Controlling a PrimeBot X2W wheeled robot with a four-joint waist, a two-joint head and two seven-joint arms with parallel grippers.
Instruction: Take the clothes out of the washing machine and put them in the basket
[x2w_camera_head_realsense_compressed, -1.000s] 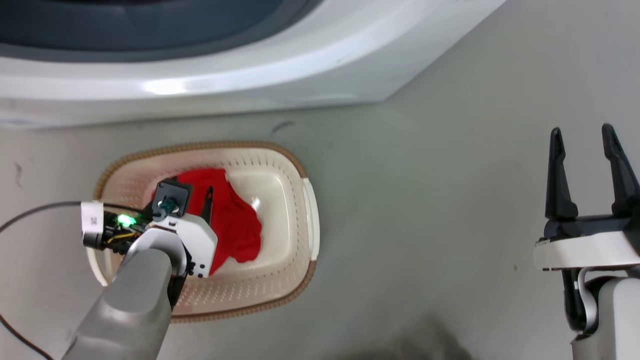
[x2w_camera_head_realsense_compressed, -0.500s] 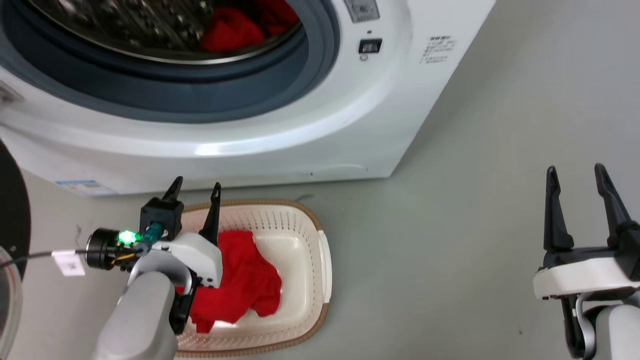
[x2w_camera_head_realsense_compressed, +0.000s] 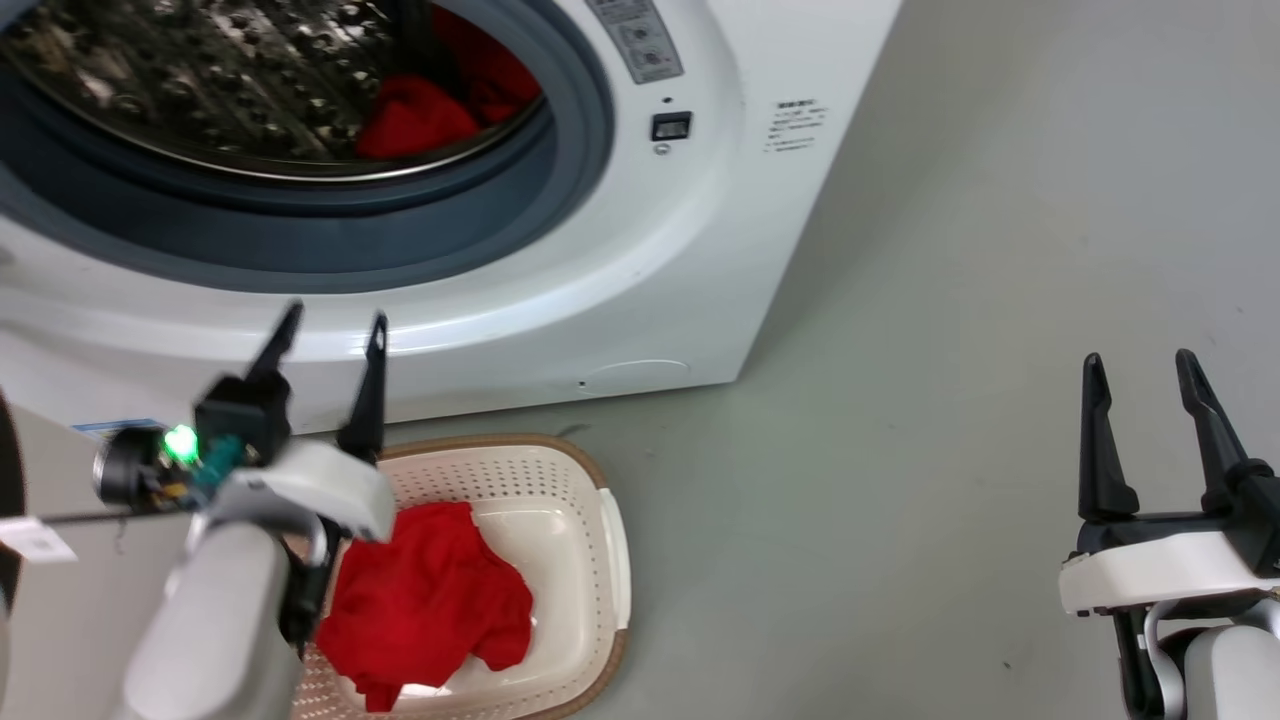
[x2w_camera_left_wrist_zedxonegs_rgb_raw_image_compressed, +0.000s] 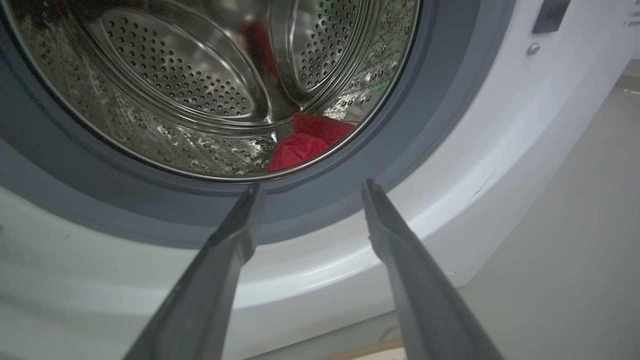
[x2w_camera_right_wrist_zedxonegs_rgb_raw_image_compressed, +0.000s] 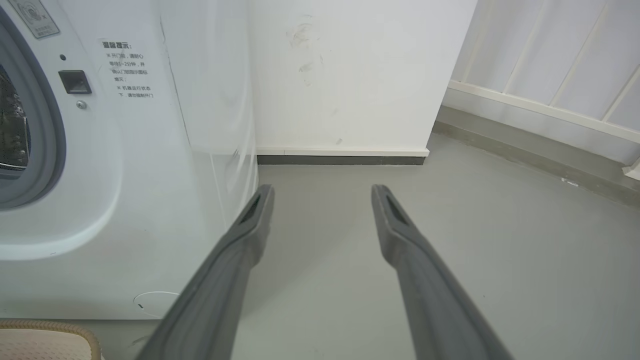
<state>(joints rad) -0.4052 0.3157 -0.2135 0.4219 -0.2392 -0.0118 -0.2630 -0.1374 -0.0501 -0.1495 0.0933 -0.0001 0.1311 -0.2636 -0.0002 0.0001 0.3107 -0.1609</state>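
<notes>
The white washing machine (x2w_camera_head_realsense_compressed: 640, 300) stands open, its steel drum (x2w_camera_left_wrist_zedxonegs_rgb_raw_image_compressed: 200, 85) showing through the grey-ringed port. Red clothes (x2w_camera_head_realsense_compressed: 420, 115) lie at the drum's lower right, also seen as red clothes (x2w_camera_left_wrist_zedxonegs_rgb_raw_image_compressed: 305, 142) in the left wrist view. On the floor below sits the cream basket (x2w_camera_head_realsense_compressed: 590, 560) with one red garment (x2w_camera_head_realsense_compressed: 425, 605) in it. My left gripper (x2w_camera_head_realsense_compressed: 335, 325) is open and empty, raised above the basket's far-left side, fingers pointing at the port's lower rim. My right gripper (x2w_camera_head_realsense_compressed: 1140, 362) is open and empty, off to the right over bare floor.
Grey floor (x2w_camera_head_realsense_compressed: 950, 300) runs to the right of the machine. A white wall (x2w_camera_right_wrist_zedxonegs_rgb_raw_image_compressed: 350, 75) with a dark skirting stands behind, and a pale railing (x2w_camera_right_wrist_zedxonegs_rgb_raw_image_compressed: 550, 110) at the far right. A cable and tag (x2w_camera_head_realsense_compressed: 35, 540) trail from my left wrist. The basket's corner (x2w_camera_right_wrist_zedxonegs_rgb_raw_image_compressed: 45, 340) shows low left.
The head camera has tilted up, bringing the drum into view. My left gripper has lifted out of the basket and risen toward the machine's port, leaving the red garment in the basket. The right gripper has risen a little.
</notes>
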